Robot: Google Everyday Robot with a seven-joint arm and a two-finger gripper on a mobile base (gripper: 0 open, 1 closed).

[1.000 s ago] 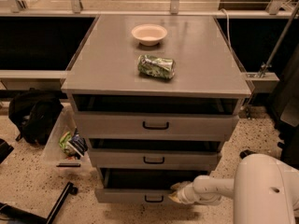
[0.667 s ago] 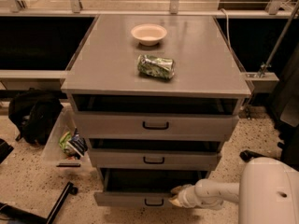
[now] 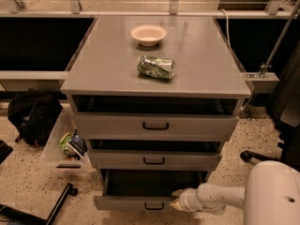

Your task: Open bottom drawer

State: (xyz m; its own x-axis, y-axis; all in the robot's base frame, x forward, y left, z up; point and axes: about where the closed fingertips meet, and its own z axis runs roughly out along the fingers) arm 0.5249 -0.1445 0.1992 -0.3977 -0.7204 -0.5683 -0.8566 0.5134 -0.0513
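The bottom drawer [image 3: 126, 203] is the lowest of three grey drawers in the cabinet. It stands pulled out toward me, its dark inside showing, with a small black bar handle [image 3: 154, 206] on its front. My gripper [image 3: 176, 199] reaches in from the lower right on a white arm [image 3: 220, 197] and sits at the drawer's front top edge, just right of the handle. The middle drawer [image 3: 154, 160] and top drawer [image 3: 155, 125] stand slightly ajar above it.
A cream bowl [image 3: 148, 34] and a crushed green packet [image 3: 155, 67] lie on the cabinet top [image 3: 103, 64]. A black bag [image 3: 33, 116] and a clear bin of items [image 3: 68, 143] sit on the floor at left. A black pole [image 3: 60, 203] lies at lower left.
The bottom drawer has slid further out toward me, and my gripper has moved with its front edge.
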